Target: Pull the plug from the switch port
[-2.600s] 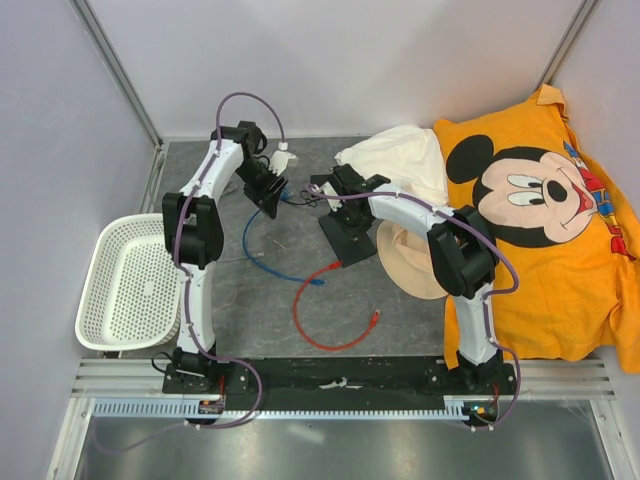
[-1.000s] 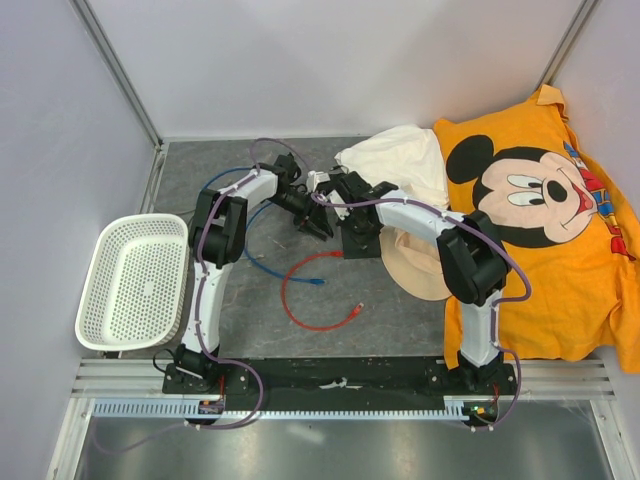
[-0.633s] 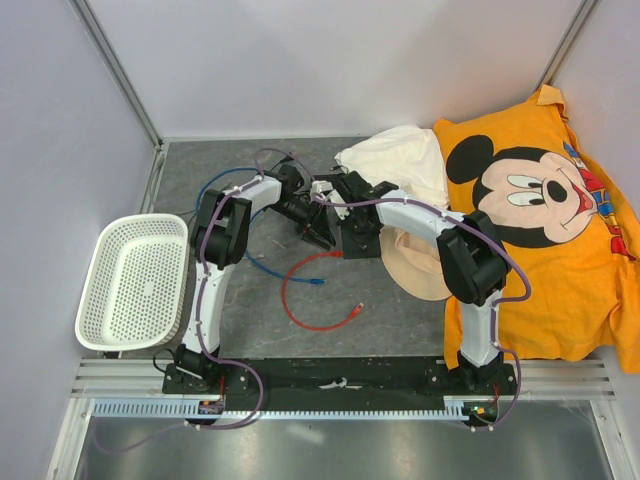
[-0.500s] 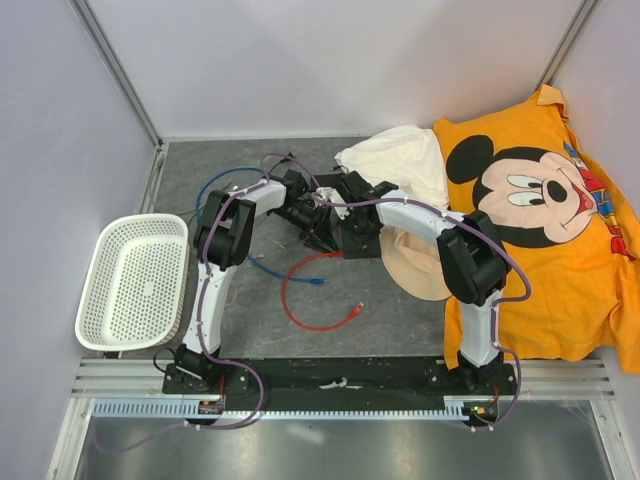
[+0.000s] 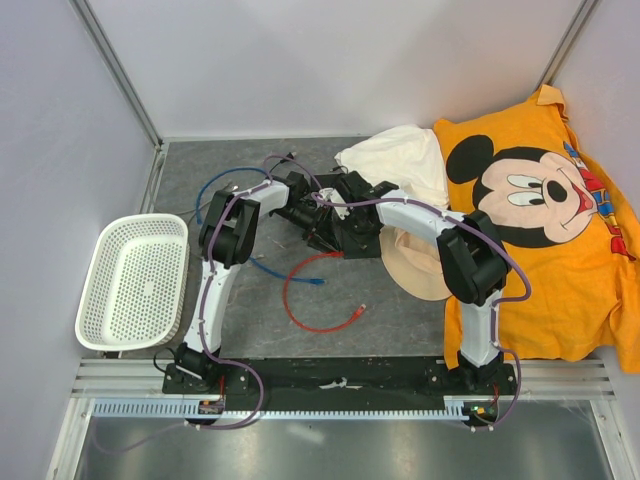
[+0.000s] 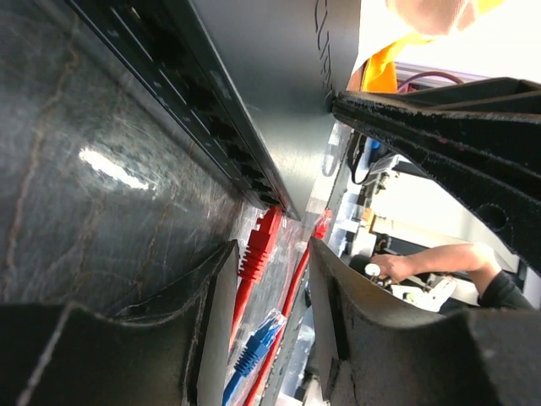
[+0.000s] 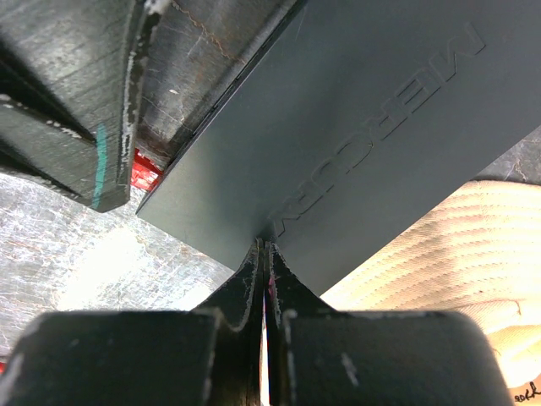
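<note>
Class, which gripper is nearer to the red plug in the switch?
Left. The left gripper has the red plug between its open jaws; the right gripper, shut, rests on the switch's top face.

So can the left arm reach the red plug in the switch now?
Probably yes: the red plug sits in the switch, straight ahead of the open left tool, nothing between them. The right tool, shut, rests on the switch top, clear of the plug.

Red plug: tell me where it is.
In the left wrist view, the red plug sits in the switch's port row, between the left gripper's jaws.
</note>
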{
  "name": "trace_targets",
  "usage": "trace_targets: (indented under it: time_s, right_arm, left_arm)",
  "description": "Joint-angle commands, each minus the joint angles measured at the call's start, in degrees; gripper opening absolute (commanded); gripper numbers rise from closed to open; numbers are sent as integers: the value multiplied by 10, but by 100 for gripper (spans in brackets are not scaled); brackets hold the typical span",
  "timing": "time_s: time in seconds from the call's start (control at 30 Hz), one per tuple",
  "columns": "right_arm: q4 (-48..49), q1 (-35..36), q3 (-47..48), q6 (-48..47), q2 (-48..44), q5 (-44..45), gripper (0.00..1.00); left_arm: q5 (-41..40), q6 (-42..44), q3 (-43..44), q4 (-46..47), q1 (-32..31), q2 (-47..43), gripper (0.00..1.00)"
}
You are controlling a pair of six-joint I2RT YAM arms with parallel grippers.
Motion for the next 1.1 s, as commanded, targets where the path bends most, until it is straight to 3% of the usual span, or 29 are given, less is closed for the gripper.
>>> trace_targets:
  time_s: [0.0,0.6,1.07]
  right_arm:
    - [2,-2,-2,5,18,-5,0]
    - [11,-2,7,24,20,4,0]
    - [12,-1,13,46,39,-13,0]
  left_arm:
    - [5,-19,22,11,-6,19,46]
    - [-62,-62,5,17,-22,13,40]
    - [-59,-270,-150,281,-22,-75,39]
